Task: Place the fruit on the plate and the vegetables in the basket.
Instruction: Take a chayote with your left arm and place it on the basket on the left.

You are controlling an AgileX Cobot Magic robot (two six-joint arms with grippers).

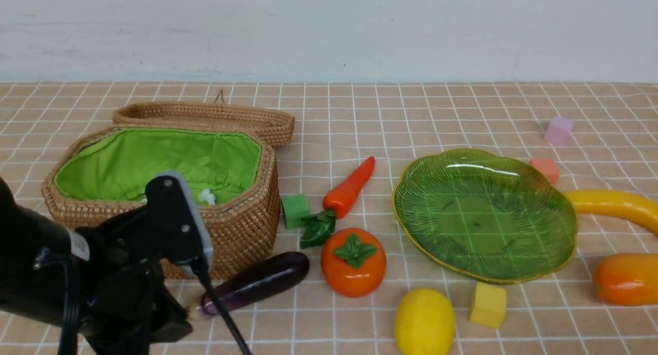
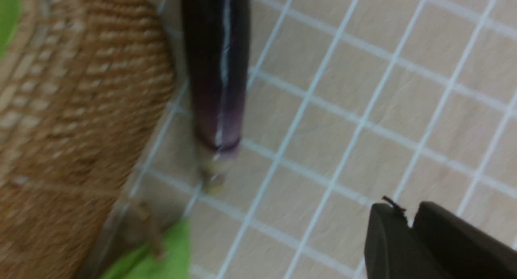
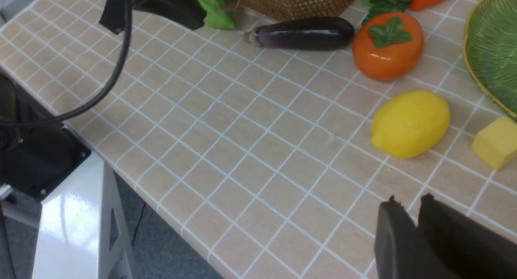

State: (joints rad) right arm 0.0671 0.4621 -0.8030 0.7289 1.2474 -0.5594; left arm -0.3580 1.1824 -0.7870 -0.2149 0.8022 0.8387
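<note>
Left gripper (image 2: 410, 224): tips almost together with only a thin slit between them, nothing held. It hangs low over the table (image 1: 360, 113), just off the near wall of the basket (image 1: 241, 231). Its arm comes in low from the robot's left, wrist angled down. Eggplant (image 1: 257, 287) lies on the table just ahead of the tips, stem end toward them, apart from them. Gourd (image 3: 214, 10) sits close under this arm at the basket's foot, partly hidden.

Right gripper (image 3: 416, 216): tips likewise nearly closed, nothing between them, held above the table near its front edge. Lemon (image 3: 410, 123) is the nearest item ahead. Persimmon (image 3: 387, 45) lies farther on, and the plate (image 1: 483, 216) is beyond the lemon. Carrot (image 1: 349, 190) lies between basket and plate. Banana (image 1: 611, 203) and mango (image 1: 624, 279) lie to the right of the plate.

Surface: tan with white grid lines, foam cubes (image 1: 487, 304) scattered on it. Basket open, green lining showing, lid (image 1: 205, 116) behind it. Plain white wall at the back.
</note>
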